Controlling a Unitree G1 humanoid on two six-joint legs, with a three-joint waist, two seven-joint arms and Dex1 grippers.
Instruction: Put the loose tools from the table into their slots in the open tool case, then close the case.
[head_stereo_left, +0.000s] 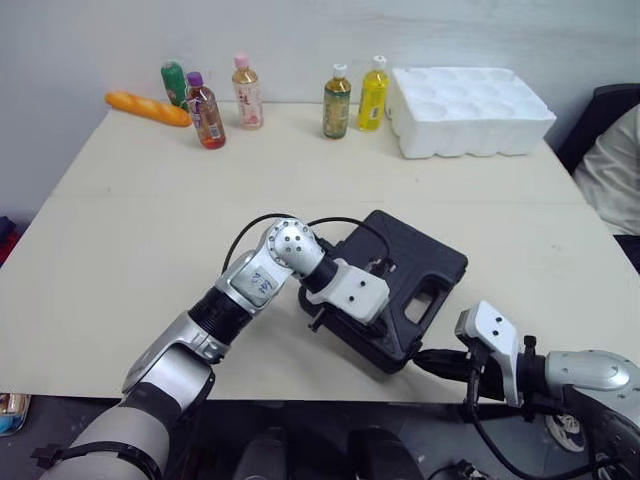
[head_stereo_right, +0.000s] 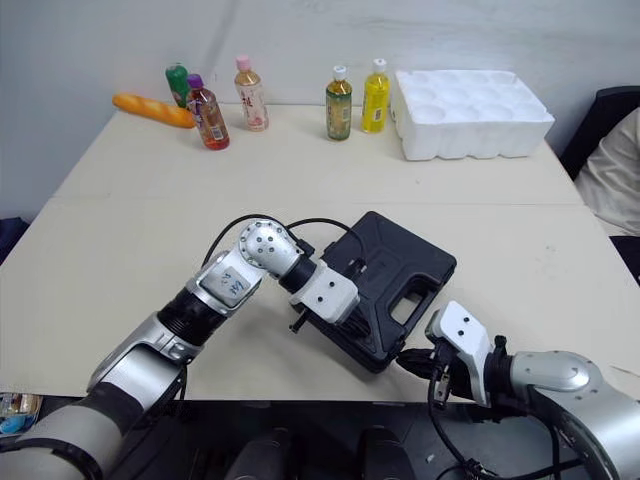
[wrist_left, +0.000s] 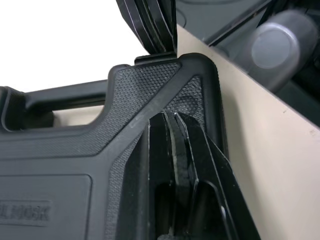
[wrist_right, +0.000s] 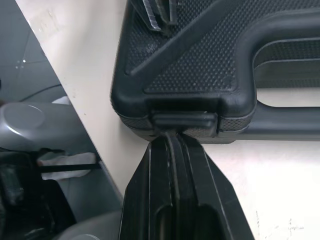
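Tabletop, closed case, right claw touching latch

The left gripper is resting its two black fingers, pressed together, on the pebbled lid of the tool case, close to the case's near corner. Just past that corner the right gripper is touching the case's edge with its fingers together. The case's handle is lying flat, with the beige table showing through its opening and beside the case.
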